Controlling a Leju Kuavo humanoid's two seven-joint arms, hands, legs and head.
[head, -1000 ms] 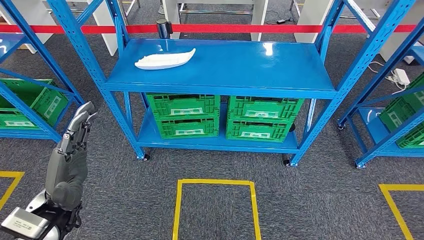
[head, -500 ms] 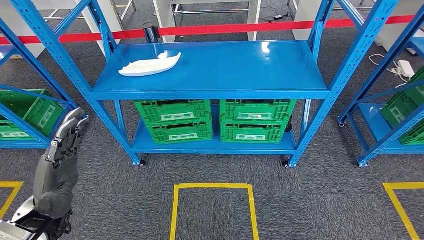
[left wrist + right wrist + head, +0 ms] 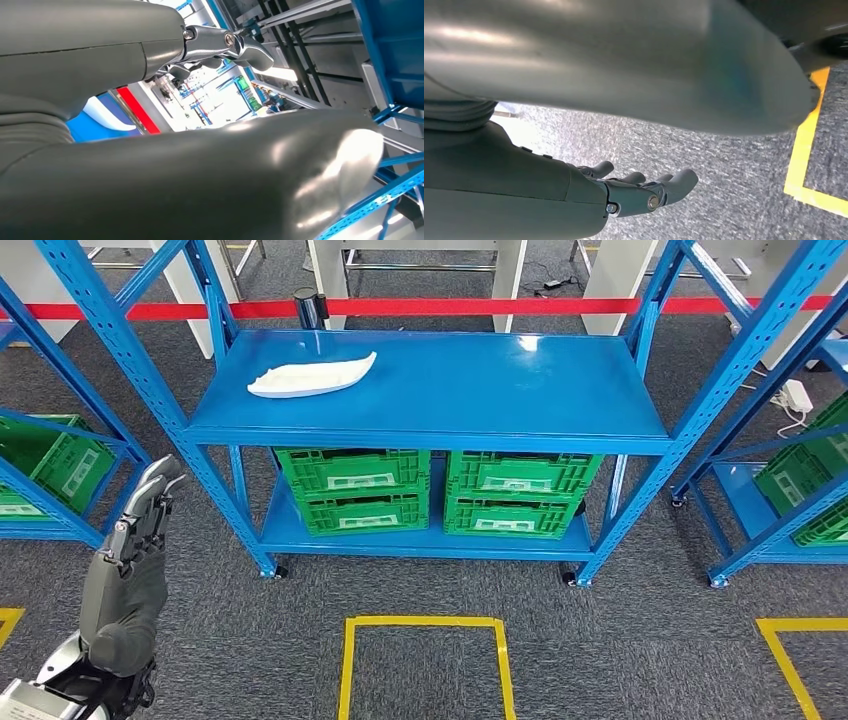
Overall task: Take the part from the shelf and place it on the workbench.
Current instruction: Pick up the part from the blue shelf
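A white, boat-shaped part [image 3: 311, 376] lies on the upper board of the blue shelf [image 3: 480, 390], toward its left end. My left hand [image 3: 140, 525] is raised at the lower left, below and left of the shelf, well short of the part; its fingers are stretched out and hold nothing. The left wrist view shows the same hand [image 3: 220, 47] empty, with shelf frames beyond it. My right hand [image 3: 644, 192] hangs over grey carpet, fingers loosely extended and empty.
Green crates [image 3: 355, 485] [image 3: 520, 490] fill the shelf's lower level. More blue racks with green crates stand at the left [image 3: 50, 465] and right [image 3: 800, 480]. A red barrier belt [image 3: 480, 307] runs behind the shelf. Yellow tape [image 3: 425, 625] marks a square on the carpet.
The whole picture has shifted, so the camera moved; the shelf now sits slightly lower and more centred. My left hand stays raised at the lower left, still empty.
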